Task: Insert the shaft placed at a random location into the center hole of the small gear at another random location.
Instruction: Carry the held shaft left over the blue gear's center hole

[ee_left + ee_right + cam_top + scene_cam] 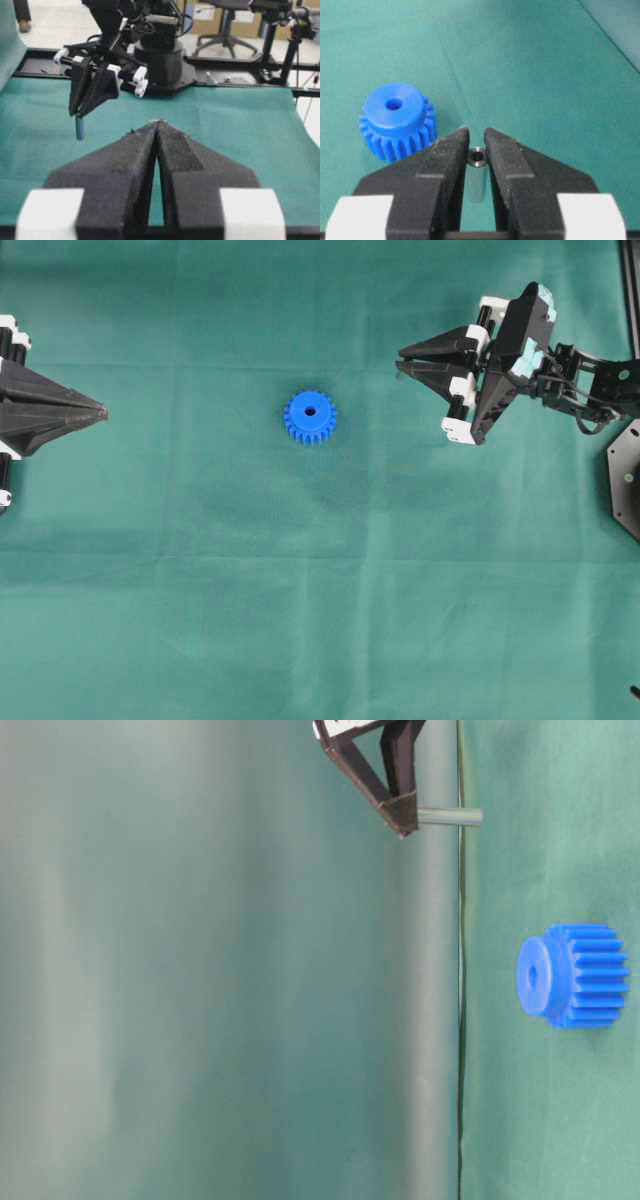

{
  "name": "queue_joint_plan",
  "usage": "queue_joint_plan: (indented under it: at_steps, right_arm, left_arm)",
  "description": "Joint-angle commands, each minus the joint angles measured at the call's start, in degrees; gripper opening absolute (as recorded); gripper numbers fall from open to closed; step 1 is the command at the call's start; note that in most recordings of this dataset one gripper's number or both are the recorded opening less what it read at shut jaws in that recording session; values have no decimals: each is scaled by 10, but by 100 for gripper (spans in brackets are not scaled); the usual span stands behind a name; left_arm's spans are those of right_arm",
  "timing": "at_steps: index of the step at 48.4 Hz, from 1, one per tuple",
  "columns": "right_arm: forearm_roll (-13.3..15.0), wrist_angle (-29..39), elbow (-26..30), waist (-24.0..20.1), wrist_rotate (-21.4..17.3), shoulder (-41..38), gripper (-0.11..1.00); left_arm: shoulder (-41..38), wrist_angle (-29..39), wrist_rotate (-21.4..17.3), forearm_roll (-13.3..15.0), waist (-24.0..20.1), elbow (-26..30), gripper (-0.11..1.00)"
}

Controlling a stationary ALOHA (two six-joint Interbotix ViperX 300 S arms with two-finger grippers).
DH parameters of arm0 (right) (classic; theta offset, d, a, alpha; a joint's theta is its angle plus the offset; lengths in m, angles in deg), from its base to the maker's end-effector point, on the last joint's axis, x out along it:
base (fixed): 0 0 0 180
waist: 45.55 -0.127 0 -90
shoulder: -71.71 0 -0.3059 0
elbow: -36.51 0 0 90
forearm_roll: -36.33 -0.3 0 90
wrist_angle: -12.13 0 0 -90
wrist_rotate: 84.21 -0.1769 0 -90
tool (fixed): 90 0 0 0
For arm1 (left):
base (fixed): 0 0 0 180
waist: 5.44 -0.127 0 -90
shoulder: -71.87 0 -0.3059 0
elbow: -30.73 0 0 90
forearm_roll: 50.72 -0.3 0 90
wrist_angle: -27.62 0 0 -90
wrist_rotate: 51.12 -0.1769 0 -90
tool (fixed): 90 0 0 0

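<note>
The small gear [310,417], bright blue, lies flat on the green cloth near the middle, its center hole [310,412] facing up. In the right wrist view the gear [397,120] sits ahead and to the left of my right gripper [476,131]. That gripper is shut on the shaft [478,172], a short grey metal pin held upright with its round end up. Seen from table level, the shaft [450,817] sticks out below the fingertips, above the cloth and off to one side of the gear [572,975]. My left gripper [100,413] rests shut and holds nothing at the left edge.
Green cloth [320,620] covers the whole table. A black mounting plate [625,480] sits at the right edge. In the left wrist view the right arm's base [162,65] and a black rail [280,90] stand at the far end of the cloth.
</note>
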Motion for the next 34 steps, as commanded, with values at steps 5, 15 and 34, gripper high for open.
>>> queue_joint_plan:
  at_steps: [5, 15, 34]
  right_arm:
    - [1, 2, 40, -22, 1, -6, 14]
    - [1, 21, 105, -42, 2, -54, 14]
    - [7, 74, 224, -68, 19, -127, 14]
  left_arm:
    - [-2, -5, -1, 1, -1, 6, -1]
    - [-2, -5, -1, 1, -1, 6, -1]
    - [-2, -5, 0, 2, -1, 6, -1]
